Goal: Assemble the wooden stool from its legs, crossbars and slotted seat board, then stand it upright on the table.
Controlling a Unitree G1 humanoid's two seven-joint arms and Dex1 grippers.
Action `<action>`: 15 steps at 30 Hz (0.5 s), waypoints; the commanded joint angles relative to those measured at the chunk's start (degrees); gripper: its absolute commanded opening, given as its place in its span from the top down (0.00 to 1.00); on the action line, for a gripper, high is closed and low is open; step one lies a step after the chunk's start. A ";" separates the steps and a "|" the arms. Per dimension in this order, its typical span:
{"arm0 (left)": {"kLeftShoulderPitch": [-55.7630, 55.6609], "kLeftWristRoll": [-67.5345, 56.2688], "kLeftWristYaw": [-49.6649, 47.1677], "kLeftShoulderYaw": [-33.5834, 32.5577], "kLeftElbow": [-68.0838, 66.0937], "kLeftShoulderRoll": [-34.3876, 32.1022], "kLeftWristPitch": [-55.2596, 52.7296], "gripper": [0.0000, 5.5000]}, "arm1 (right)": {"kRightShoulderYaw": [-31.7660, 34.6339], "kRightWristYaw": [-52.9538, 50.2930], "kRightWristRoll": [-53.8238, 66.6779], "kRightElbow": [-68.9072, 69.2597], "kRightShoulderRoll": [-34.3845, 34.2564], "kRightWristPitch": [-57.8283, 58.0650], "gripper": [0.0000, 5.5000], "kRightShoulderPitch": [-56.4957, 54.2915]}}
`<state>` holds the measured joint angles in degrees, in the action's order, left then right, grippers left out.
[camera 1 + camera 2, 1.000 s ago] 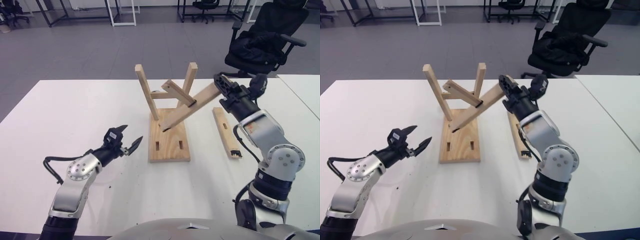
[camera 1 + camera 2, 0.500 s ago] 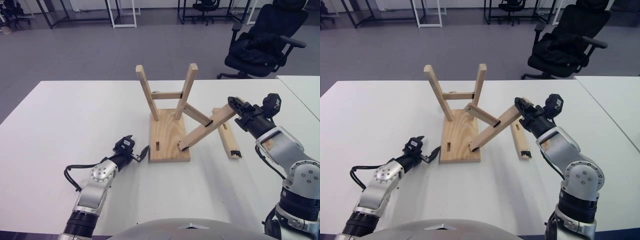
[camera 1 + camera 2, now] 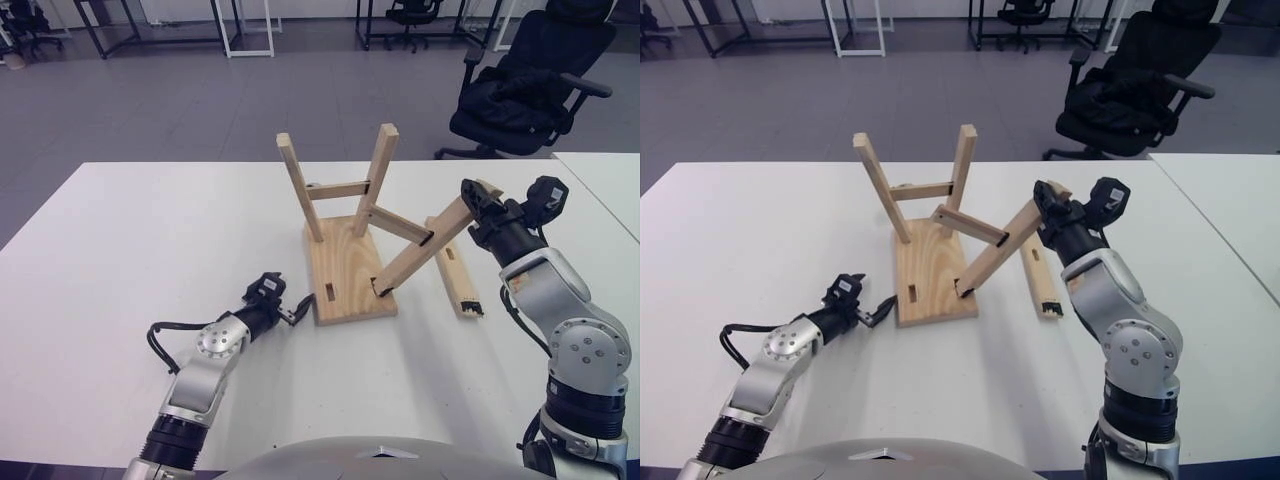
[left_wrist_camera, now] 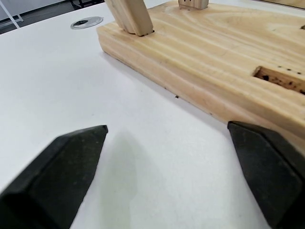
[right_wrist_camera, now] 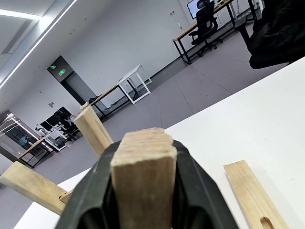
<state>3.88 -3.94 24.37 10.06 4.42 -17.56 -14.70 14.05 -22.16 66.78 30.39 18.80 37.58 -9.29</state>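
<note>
Seat board (image 3: 342, 268) nudged rightward; left tool (image 4: 167, 128) apart at its edge; right tool (image 3: 476, 200) clamped on leg (image 3: 425, 243).

Black office chair (image 3: 520, 85) on the grey floor (image 3: 180, 100), far right

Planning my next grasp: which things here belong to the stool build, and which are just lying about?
Job: pale wooden slotted seat board; two upright wooden legs joined by a crossbar; slanted wooden leg with second crossbar, in the right gripper; loose wooden leg on the white table.
Lying about: black office chair; white metal frame on the floor.
</note>
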 commanded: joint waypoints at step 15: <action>2.96 -1.18 -2.61 -4.89 -0.31 1.45 -0.31 0.16 | -3.42 5.85 -11.74 3.78 -0.38 -0.86 0.81 2.77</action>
<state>6.02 -5.98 22.07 4.96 4.17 -15.92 -14.35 10.99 -16.33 58.05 33.68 17.43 35.81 -7.88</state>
